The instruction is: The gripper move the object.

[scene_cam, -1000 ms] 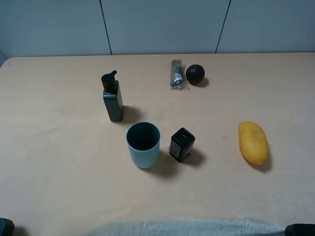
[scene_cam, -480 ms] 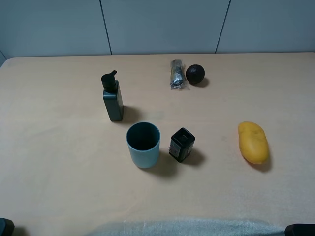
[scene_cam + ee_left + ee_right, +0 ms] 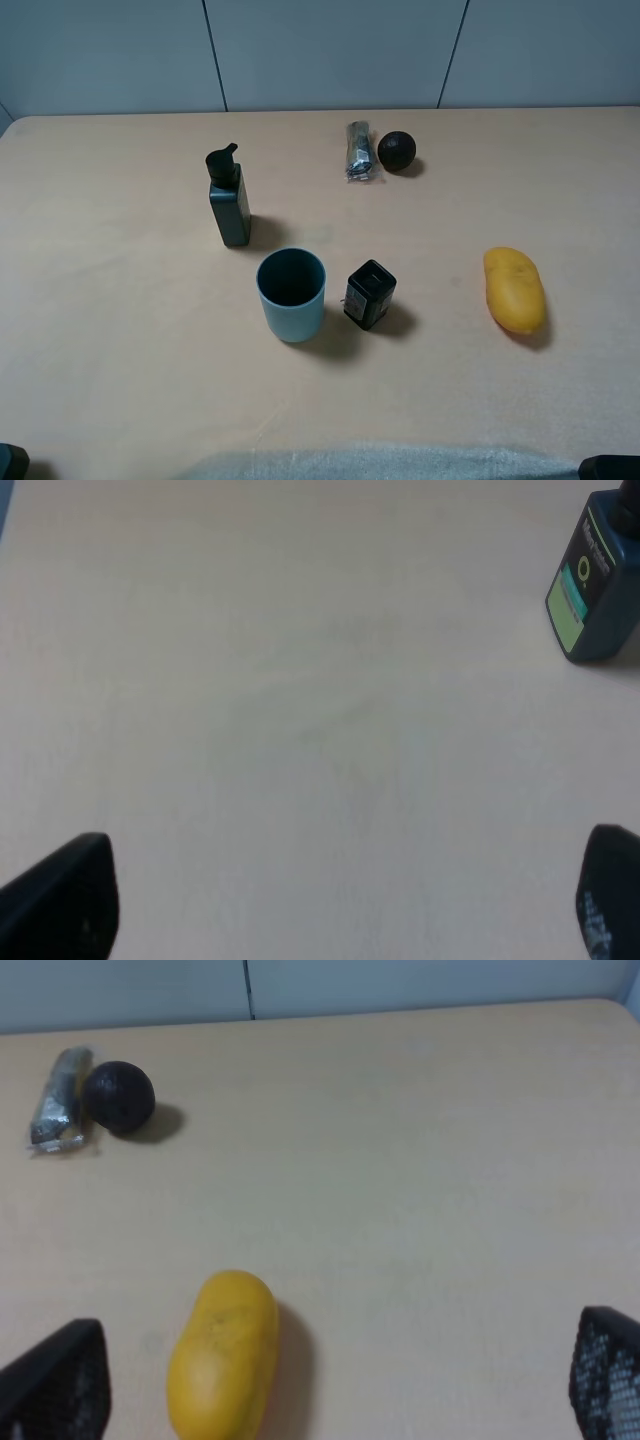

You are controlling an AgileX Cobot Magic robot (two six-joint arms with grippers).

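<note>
The small dark round ball (image 3: 397,151) with rough skin lies at the far middle of the table, touching or nearly touching a silvery wrapped packet (image 3: 359,152). It also shows in the right wrist view (image 3: 119,1099). My left gripper (image 3: 340,895) is open over bare table, its fingertips (image 3: 60,900) wide apart; only a corner of it shows in the exterior view (image 3: 12,462). My right gripper (image 3: 330,1380) is open and empty, near the table's front, with the yellow mango (image 3: 222,1354) ahead of it. Both grippers are far from the ball.
A dark pump bottle (image 3: 229,200) stands left of centre, also in the left wrist view (image 3: 592,575). A blue-grey cup (image 3: 291,293) and a black boxy bottle (image 3: 369,294) stand mid-table. The mango (image 3: 515,289) lies at the right. A pale cloth (image 3: 380,463) lies at the front edge.
</note>
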